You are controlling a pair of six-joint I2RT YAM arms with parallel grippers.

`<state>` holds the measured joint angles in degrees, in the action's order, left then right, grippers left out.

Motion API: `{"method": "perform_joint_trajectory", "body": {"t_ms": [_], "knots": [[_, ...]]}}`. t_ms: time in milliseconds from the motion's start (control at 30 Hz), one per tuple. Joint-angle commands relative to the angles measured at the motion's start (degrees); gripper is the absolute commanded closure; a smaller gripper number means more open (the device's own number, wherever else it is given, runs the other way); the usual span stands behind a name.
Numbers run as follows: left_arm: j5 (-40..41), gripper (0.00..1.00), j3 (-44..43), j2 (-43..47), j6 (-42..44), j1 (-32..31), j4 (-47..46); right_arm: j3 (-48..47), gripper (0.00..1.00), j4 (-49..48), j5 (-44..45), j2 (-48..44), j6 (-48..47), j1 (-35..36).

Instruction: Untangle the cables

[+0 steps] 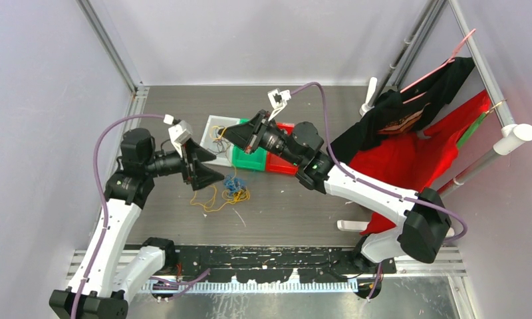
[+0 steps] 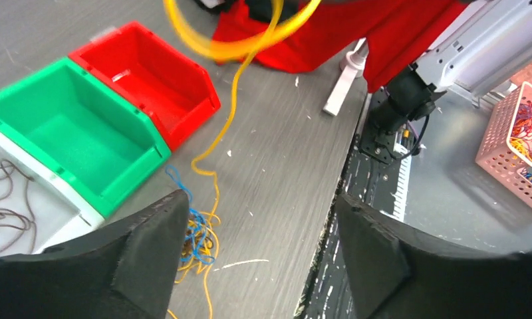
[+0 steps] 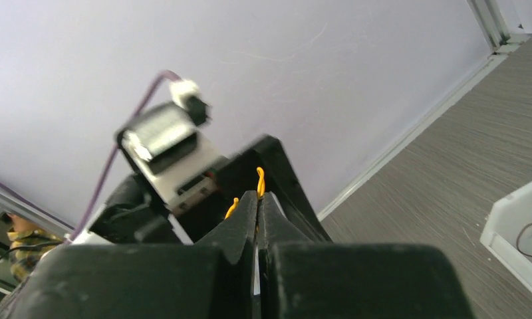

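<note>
The right gripper (image 3: pixel 257 199) is clenched on a single thin yellow-orange wire (image 2: pixel 235 100), whose curled end pokes out past the tips. It is raised close to the green plastic bin (image 2: pixel 70 133). The strand drops in a loose, wavy line to the tangle of yellow-orange and blue wires (image 1: pixel 227 191), which lies on the grey wood-grain counter (image 2: pixel 283 153) just in front of the green bin. The left gripper (image 2: pixel 260 199) is released, its fingers spread wide, and hovers over that tangle. A few dark brown wires (image 2: pixel 4 193) lie in the white tray (image 2: pixel 44 226) beside the green bin, on the side away from the red plastic bin (image 2: pixel 150 80).

These wires look almost weightless, soft and springy, and they keep their curls. They are far thinner than a finger, so only a pinch at the very tips would likely grip them, and a strand could slip out. The heap probably has too little weight to anchor itself, so pulling one strand may drag the whole heap. The best hold looks like the yellow strand low down, where it enters the tangle, or a loop standing free at the tangle's edge.
</note>
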<state>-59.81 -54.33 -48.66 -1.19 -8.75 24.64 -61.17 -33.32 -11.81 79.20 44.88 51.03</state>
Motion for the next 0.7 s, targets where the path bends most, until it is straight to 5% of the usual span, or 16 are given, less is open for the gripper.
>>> {"method": "perform_joint_trajectory", "body": {"t_ms": [0,233,467,667], "knots": [[-0.48,0.15,4.83,1.49,1.93,-0.83,-1.83,-6.27,0.99,-4.34,-1.68,-0.45,1.85,0.08],[2.98,0.17,8.42,1.11,0.55,-3.84,-7.77,-14.35,0.99,-7.69,-4.93,2.74,8.19,0.12],[10.60,0.52,7.03,-0.34,0.33,-5.13,-11.59,-18.81,0.99,-7.57,-6.14,4.47,10.66,0.08],[11.63,0.58,6.12,1.61,4.29,-5.16,-8.71,-18.42,0.99,-6.70,-6.20,3.72,9.97,0.12]]}}
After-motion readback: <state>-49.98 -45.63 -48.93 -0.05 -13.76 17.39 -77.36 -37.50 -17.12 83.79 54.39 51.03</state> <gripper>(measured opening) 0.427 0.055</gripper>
